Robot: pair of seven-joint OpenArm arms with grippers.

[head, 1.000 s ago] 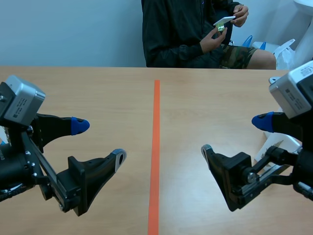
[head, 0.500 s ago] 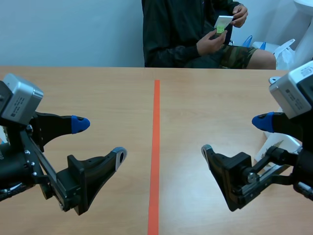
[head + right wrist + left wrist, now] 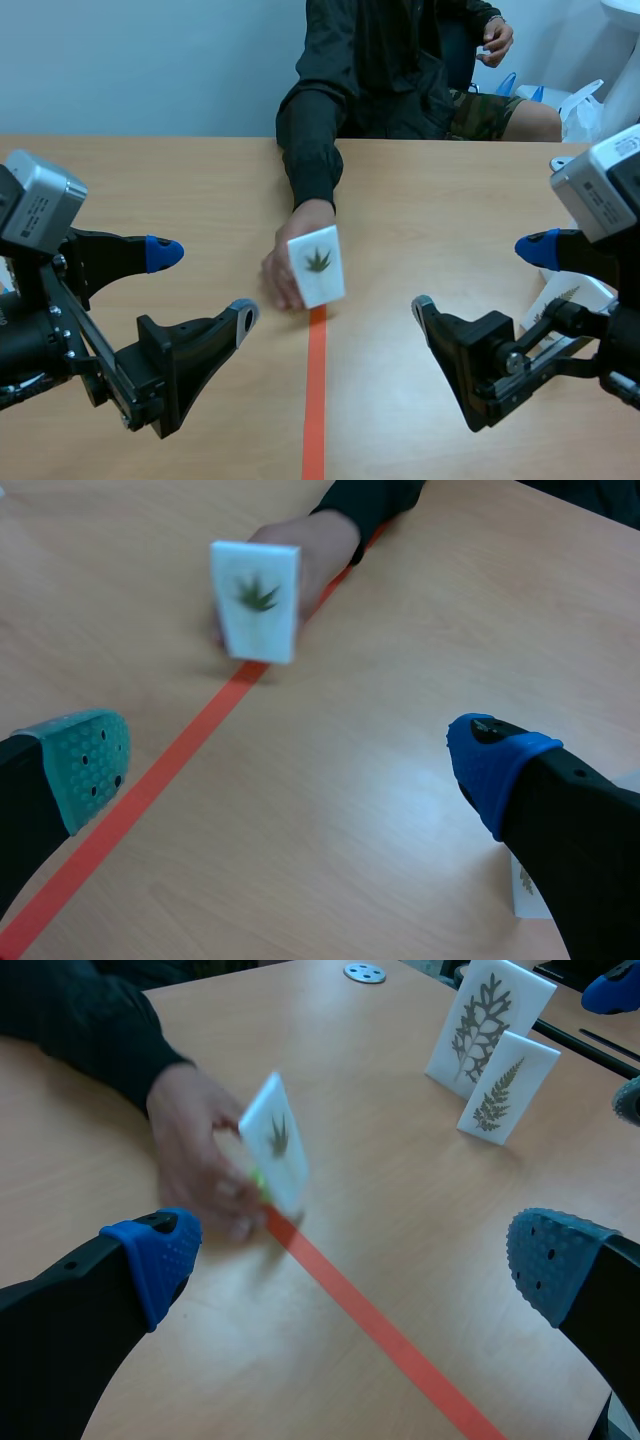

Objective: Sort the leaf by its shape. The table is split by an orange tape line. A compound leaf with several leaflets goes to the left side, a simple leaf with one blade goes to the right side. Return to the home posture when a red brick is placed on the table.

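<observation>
A white card with a dark green leaf of several pointed lobes [image 3: 317,265] stands on the orange tape line [image 3: 314,400], held by a person's hand [image 3: 281,270] that reaches across the table. My left gripper [image 3: 204,286] is open, low and left of the card, with nothing in it. My right gripper [image 3: 480,277] is open at the right, also with nothing in it. In the left wrist view the card [image 3: 275,1142] is ahead of my open left gripper [image 3: 350,1255]. The right wrist view shows the card [image 3: 255,600] ahead of my open right gripper [image 3: 290,763].
Two white cards with fern-like leaves [image 3: 490,1020] [image 3: 508,1085] stand on the table's right side, partly hidden behind my right arm in the scene view [image 3: 572,293]. A small metal disc [image 3: 365,972] lies beyond them. The person's sleeve [image 3: 308,150] crosses the table's far middle.
The person's hand has come down from the chest and set a leaf card on the tape line at mid-table. Neither arm has moved.
</observation>
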